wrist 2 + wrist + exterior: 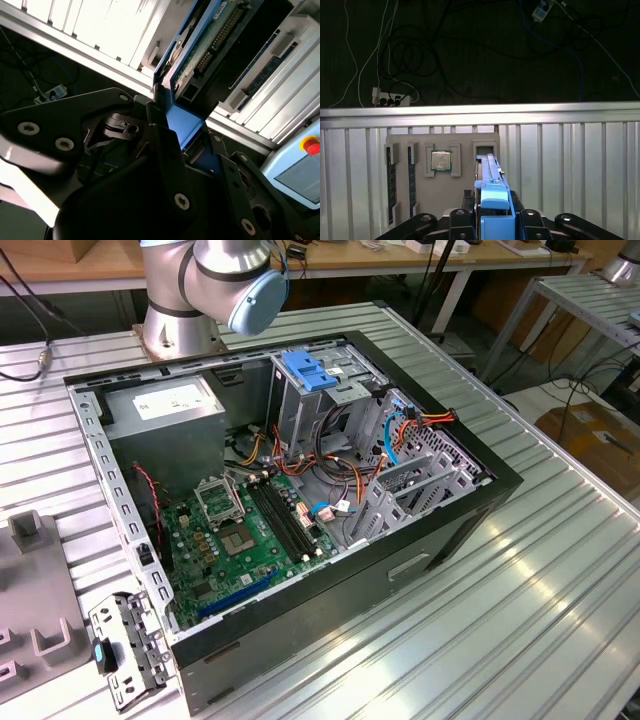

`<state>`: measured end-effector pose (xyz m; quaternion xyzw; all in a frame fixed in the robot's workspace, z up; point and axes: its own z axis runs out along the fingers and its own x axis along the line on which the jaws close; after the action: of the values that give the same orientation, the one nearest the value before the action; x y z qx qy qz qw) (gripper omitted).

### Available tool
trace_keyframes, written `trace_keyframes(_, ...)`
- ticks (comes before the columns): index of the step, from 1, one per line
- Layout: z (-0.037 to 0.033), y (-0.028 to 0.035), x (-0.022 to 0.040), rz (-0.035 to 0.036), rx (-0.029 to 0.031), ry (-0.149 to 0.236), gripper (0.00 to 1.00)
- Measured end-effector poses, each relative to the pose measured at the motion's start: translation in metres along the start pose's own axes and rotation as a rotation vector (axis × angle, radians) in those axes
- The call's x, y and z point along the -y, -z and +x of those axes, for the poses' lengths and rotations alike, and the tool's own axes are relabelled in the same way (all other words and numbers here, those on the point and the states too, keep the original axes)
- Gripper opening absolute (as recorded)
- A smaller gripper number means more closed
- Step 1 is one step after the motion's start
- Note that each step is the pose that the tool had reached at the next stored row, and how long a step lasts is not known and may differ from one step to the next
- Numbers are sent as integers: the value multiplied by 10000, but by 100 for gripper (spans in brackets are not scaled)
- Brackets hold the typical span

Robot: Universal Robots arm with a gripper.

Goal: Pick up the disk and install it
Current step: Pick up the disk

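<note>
Two memory sticks (390,182) lie at one side of the grey tray (440,195) in the first wrist view, then a processor (441,161), then an open slot (485,149). Standing on edge at that slot is the disk (489,172), its blue rail (495,200) toward the camera. The gripper (493,209) is opening its jaws around the disk at that rail; whether the disk has cleared the tray I cannot tell. In the second wrist view a black finger (162,140) is at the rail, the disk's green board (200,47) runs away from it, and a pendant (295,172) with a red button (312,145) lies farther off. In the exterior view, from its left, the open case (400,570) holds a power supply (165,405), a motherboard (250,530) and a drive cage (300,410), with the arm (215,280) beyond.
</note>
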<state>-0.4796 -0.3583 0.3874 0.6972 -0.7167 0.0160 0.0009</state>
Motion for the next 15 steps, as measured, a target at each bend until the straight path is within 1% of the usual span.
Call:
trace_keyframes(2, 1, 29, 1, 0, 0, 0, 37)
trace_keyframes(6, 2, 66, 2, -4, 0, 0, 37)
trace_keyframes(12, 2, 104, 2, -9, 10, 0, 37)
trace_keyframes(15, 4, 143, 3, -15, 15, 0, 37)
